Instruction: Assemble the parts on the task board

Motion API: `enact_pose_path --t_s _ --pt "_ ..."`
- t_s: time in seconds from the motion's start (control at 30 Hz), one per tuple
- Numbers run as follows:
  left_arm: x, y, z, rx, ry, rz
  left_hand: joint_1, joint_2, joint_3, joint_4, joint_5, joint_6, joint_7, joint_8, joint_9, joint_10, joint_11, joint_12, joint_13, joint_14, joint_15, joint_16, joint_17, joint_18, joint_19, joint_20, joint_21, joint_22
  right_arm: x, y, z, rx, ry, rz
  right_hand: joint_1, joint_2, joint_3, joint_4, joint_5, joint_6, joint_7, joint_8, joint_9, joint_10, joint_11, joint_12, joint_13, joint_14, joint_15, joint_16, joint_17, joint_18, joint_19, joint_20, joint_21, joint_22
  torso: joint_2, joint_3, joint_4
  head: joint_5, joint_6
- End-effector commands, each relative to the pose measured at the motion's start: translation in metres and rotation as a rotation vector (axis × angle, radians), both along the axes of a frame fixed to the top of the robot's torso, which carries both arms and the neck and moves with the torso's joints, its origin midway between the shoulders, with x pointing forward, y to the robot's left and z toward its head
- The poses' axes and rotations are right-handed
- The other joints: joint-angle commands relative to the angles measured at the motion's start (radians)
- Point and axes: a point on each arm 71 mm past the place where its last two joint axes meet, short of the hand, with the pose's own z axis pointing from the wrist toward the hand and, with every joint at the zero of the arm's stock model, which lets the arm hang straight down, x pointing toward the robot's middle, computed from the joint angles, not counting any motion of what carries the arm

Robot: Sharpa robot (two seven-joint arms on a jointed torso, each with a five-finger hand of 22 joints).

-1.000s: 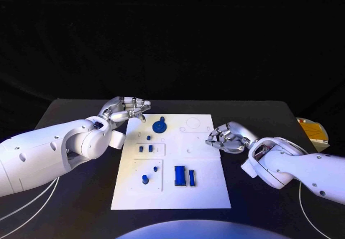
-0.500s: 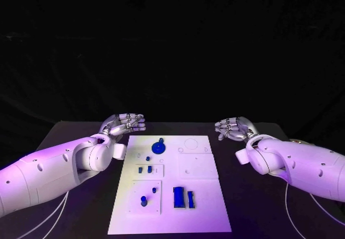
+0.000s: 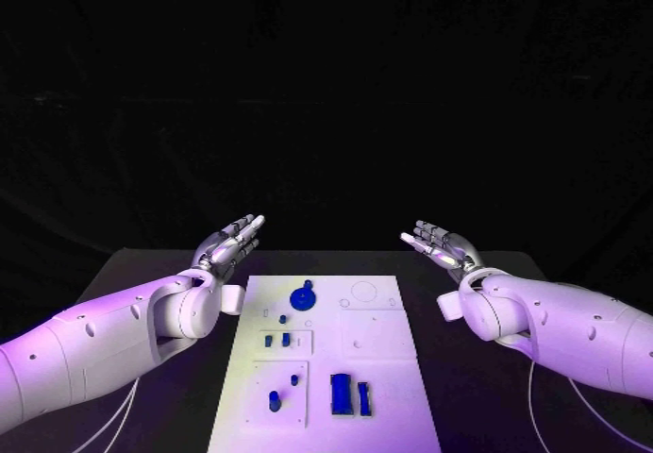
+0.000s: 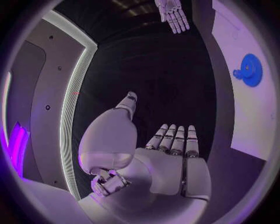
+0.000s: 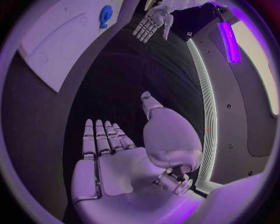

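The white task board (image 3: 375, 349) lies in the middle of the black table. A round blue part (image 3: 302, 298) sits near its far left corner, small blue parts (image 3: 276, 340) lie in the left middle, and two blue blocks (image 3: 348, 394) stand near the front. My left hand (image 3: 228, 242) is raised above the table's far left, fingers straight and spread, holding nothing. My right hand (image 3: 438, 243) is raised at the far right, likewise flat and empty. In the left wrist view my left hand (image 4: 169, 154) faces the right hand (image 4: 172, 13), with the round blue part (image 4: 251, 70) beside it.
The black table (image 3: 150, 283) extends on both sides of the board. In the right wrist view the board (image 5: 61, 37) and round blue part (image 5: 105, 15) lie beyond my right hand (image 5: 111, 154), with my left hand (image 5: 153, 21) across from it.
Both hands have moved off the board's far corners and uncurled from bent fingers to flat, spread palms. The camera has tilted, shifting the whole picture.
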Motion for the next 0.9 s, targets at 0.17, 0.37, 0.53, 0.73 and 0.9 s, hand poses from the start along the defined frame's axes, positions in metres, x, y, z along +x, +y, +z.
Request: enact_pose_path --t_s 0.17,0.37,0.53,0.73,0.9 --pt "-0.02 -0.024 0.008 0.067 -0.043 0.082 -1.01 0.044 -0.085 -0.063 -0.048 -0.184 -0.041 -0.047 -0.046 -0.203 -0.041 -0.019 -0.014 -0.163 -0.04 -0.048 -0.027 -0.037 -0.157 -0.066 -0.027 -0.039 -0.024 0.033 0.017 0.131 -0.057 -0.079 -0.843 0.029 -0.116 -0.03 -0.027 -0.199 -0.045 -0.032 -0.11 -0.224 -0.037 -0.021 -0.046 -0.217 -0.029 -0.063 -0.069 -0.053 -0.219 -0.052 -0.016 -0.136 -0.036 0.0206 0.018 0.001 0.039" --pt "-0.039 -0.044 0.015 0.102 -0.067 0.122 -1.01 0.044 -0.085 -0.063 -0.048 -0.184 -0.041 -0.047 -0.046 -0.203 -0.041 -0.019 -0.014 -0.163 -0.04 -0.048 -0.027 -0.037 -0.157 -0.066 -0.027 -0.039 -0.044 0.053 0.031 0.211 -0.069 -0.117 -0.843 0.029 -0.116 -0.03 -0.027 -0.199 -0.045 -0.032 -0.11 -0.224 -0.037 -0.021 -0.046 -0.217 -0.029 -0.063 -0.069 -0.053 -0.219 -0.052 -0.016 -0.136 -0.036 0.0206 0.018 0.001 0.039" --pt "-0.049 -0.053 0.019 0.118 -0.079 0.141 -1.01 0.044 -0.085 -0.063 -0.048 -0.184 -0.041 -0.047 -0.046 -0.203 -0.041 -0.019 -0.014 -0.163 -0.04 -0.048 -0.027 -0.037 -0.157 -0.066 -0.027 -0.039 -0.053 0.061 0.037 0.241 -0.071 -0.132 -0.843 0.029 -0.116 -0.03 -0.027 -0.199 -0.045 -0.032 -0.11 -0.224 -0.037 -0.021 -0.046 -0.217 -0.029 -0.063 -0.069 -0.053 -0.219 -0.052 -0.016 -0.136 -0.036 0.0206 0.018 0.001 0.039" --pt "-0.052 -0.055 0.02 0.122 -0.083 0.146 -1.01 0.044 -0.085 -0.063 -0.048 -0.184 -0.041 -0.047 -0.046 -0.203 -0.041 -0.019 -0.014 -0.163 -0.04 -0.048 -0.027 -0.037 -0.157 -0.066 -0.027 -0.039 -0.054 0.062 0.038 0.244 -0.071 -0.134 -0.843 0.029 -0.116 -0.03 -0.027 -0.199 -0.045 -0.032 -0.11 -0.224 -0.037 -0.021 -0.046 -0.217 -0.029 -0.063 -0.069 -0.053 -0.219 -0.052 -0.016 -0.136 -0.036 0.0206 0.018 0.001 0.039" --pt "-0.052 -0.055 0.02 0.122 -0.083 0.146 -1.01 0.044 -0.085 -0.063 -0.048 -0.184 -0.041 -0.047 -0.046 -0.203 -0.041 -0.019 -0.014 -0.163 -0.04 -0.048 -0.027 -0.037 -0.157 -0.066 -0.027 -0.039 -0.054 0.062 0.038 0.244 -0.071 -0.134 -0.843 0.029 -0.116 -0.03 -0.027 -0.199 -0.045 -0.032 -0.11 -0.224 -0.037 -0.021 -0.046 -0.217 -0.029 -0.063 -0.069 -0.053 -0.219 -0.052 -0.016 -0.136 -0.036 0.0206 0.018 0.001 0.039"
